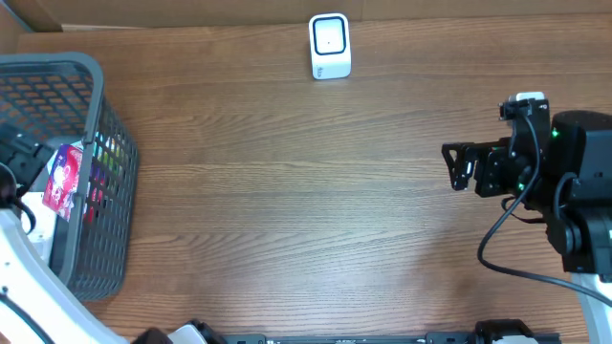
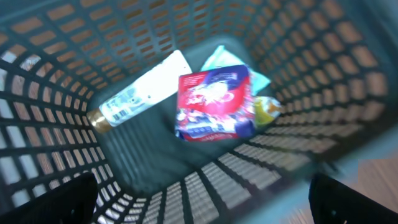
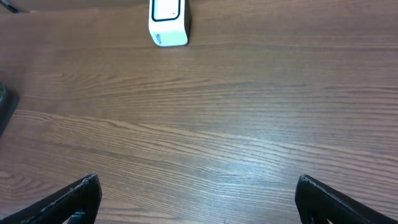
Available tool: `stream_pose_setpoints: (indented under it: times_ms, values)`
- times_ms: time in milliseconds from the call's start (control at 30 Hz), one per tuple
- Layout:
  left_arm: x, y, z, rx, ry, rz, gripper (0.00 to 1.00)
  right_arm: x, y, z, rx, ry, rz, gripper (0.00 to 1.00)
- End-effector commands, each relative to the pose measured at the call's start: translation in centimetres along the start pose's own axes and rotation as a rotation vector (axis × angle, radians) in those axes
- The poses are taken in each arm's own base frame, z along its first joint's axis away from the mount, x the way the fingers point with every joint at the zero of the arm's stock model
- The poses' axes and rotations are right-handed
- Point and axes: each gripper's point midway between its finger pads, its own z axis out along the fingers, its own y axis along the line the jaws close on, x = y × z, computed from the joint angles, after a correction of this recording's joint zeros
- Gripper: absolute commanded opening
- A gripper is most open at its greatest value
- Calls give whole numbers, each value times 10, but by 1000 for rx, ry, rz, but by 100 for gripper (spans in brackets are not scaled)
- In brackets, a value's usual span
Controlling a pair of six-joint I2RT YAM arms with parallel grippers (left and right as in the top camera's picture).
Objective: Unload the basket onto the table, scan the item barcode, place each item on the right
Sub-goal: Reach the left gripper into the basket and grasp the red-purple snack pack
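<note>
Basket (image 1: 113,182) at the frame's left holds the red packet (image 2: 214,102) beside a white bottle (image 2: 140,93), so my left gripper (image 2: 205,199) hangs over it, jaws wide, empty. My right gripper (image 3: 199,199), equally wide and empty, faces the scanner (image 3: 168,22) at upper centre.

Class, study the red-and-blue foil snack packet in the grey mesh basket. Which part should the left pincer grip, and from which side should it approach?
Come straight down from above, most likely: the walls of the grey mesh basket block every side. The red-and-blue foil snack packet lies face up on top of the other items, so the open left pincer could close across its middle, edge to edge.
</note>
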Motion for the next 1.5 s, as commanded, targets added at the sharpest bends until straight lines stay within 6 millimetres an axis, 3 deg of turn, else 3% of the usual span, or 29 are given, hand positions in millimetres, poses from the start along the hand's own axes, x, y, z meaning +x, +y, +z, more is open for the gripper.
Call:
stream_pose_setpoints:
  times_ms: [0, 433, 767, 833, 900, 967, 1000, 1033, 1067, 1267, 1467]
  values:
    - [8, -5, 39, -1, 81, 11, 100, -7, 4, -3, -13, -19, -14, 100]
    - [34, -44, 171, 56, 325, 118, 98, -4, 4, -3, -12, -5, -10, 100]
    - [68, -40, 231, -2, 480, 140, 92, -3, 4, -3, -11, -1, -9, 100]
    - [74, -42, 241, -7, 502, 150, 88, -3, 4, -3, -11, -1, -9, 100]
    - [80, -44, 248, -10, 521, 165, 77, -3, 4, -3, -11, -1, -9, 100]
    - [85, -46, 252, -13, 534, 173, 51, -3, 4, -3, -11, -1, -9, 100]
    - [86, -47, 252, -13, 537, 176, 27, -3, 4, -3, -11, -1, -9, 100]
    - [86, -48, 252, -12, 537, 179, 10, -3, 4, -3, -11, -1, -9, 100]
    - [85, -49, 250, -10, 531, 179, 4, -3, 4, -3, -11, -1, -9, 100]
    - [60, -51, 219, -3, 473, 178, 4, -3, 4, -3, -11, -2, -10, 100]
    - [3, -56, 137, 26, 291, 172, 4, -3, 4, -3, -11, -2, -9, 100]
